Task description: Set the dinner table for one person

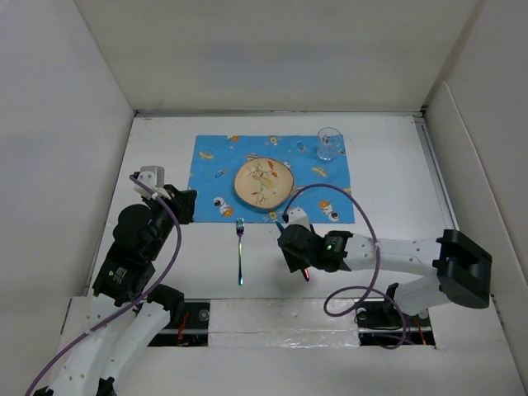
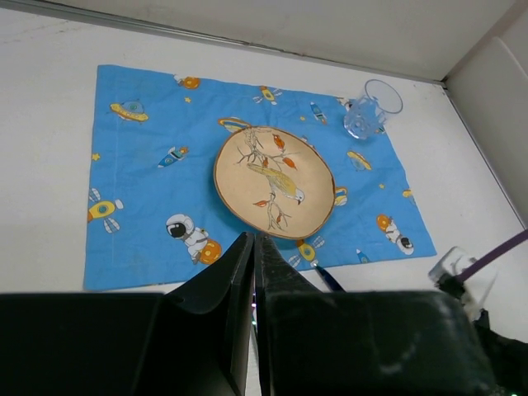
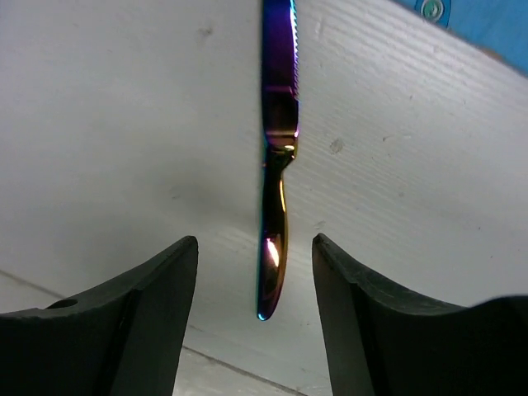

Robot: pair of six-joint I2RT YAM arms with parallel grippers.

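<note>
The dinner table (image 1: 388, 173) is the large white surface. A blue patterned placemat (image 1: 206, 169) lies on it, bearing a tan plate (image 1: 262, 183) with a bird design and a clear glass (image 1: 328, 142) at its far right corner. An iridescent fork (image 1: 240, 252) lies on the table in front of the placemat. My right gripper (image 1: 299, 262) is open, low over an iridescent knife (image 3: 276, 165) that lies flat between its fingers (image 3: 148, 313), untouched. My left gripper (image 1: 183, 205) is shut and empty at the placemat's near left corner; its wrist view shows the plate (image 2: 275, 181) and glass (image 2: 371, 109).
White walls enclose the table on the left, back and right. The placemat's near edge (image 2: 124, 276) runs just ahead of the left fingers (image 2: 239, 272). The knife's blade tip (image 2: 326, 276) shows by that edge. Purple cables loop over both arms.
</note>
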